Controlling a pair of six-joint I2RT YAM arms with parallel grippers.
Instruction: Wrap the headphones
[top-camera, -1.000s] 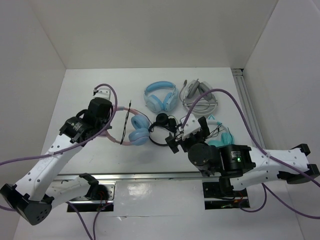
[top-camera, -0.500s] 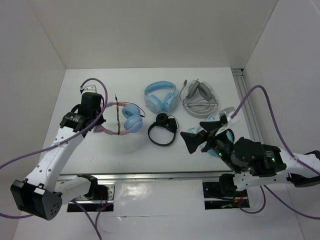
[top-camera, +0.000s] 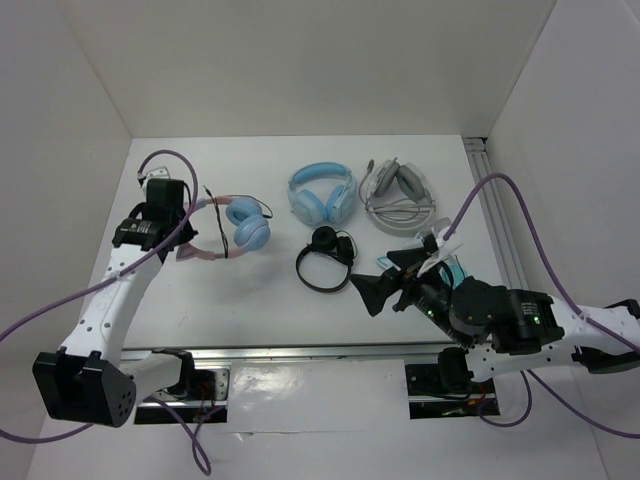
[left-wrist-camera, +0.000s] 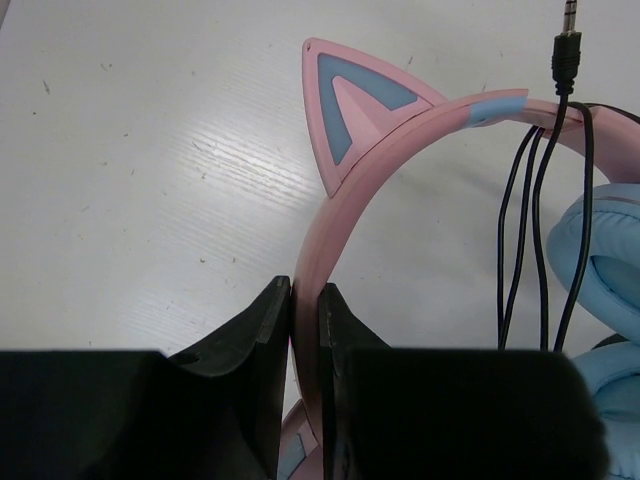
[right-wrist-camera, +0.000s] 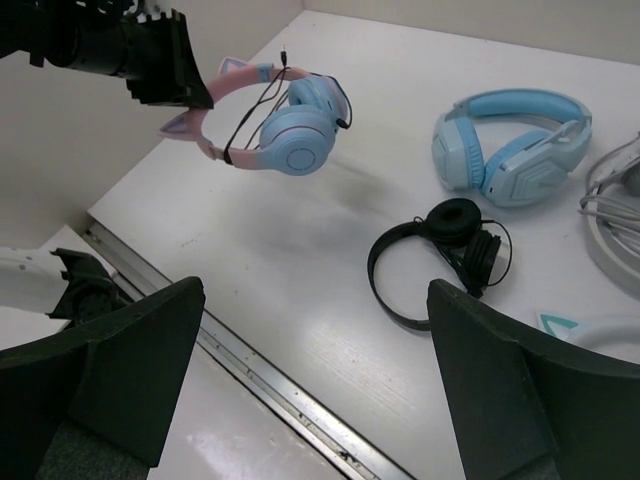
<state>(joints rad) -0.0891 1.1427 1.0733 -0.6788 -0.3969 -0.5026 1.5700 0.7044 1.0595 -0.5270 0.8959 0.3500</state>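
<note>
The headphones (top-camera: 238, 225) have a pink cat-ear headband, light blue ear cups and a thin black cable looped over the band. My left gripper (top-camera: 183, 236) is shut on the pink headband (left-wrist-camera: 345, 200) and holds the pair lifted above the table at the left. The cable's plug (left-wrist-camera: 566, 45) sticks up near the band. In the right wrist view the pair (right-wrist-camera: 280, 125) hangs in the air. My right gripper (top-camera: 385, 283) is open and empty, apart from the pair, near the front right.
An all-blue pair (top-camera: 322, 192) and a grey-white pair (top-camera: 400, 195) lie at the back. A small black pair (top-camera: 325, 257) lies mid-table. A teal pair with white band (top-camera: 447, 258) is partly hidden under my right arm. A metal rail (right-wrist-camera: 270, 390) runs along the front edge.
My left gripper has carried the pink headphones down and to the back left. My right gripper has hardly moved and stands open.
</note>
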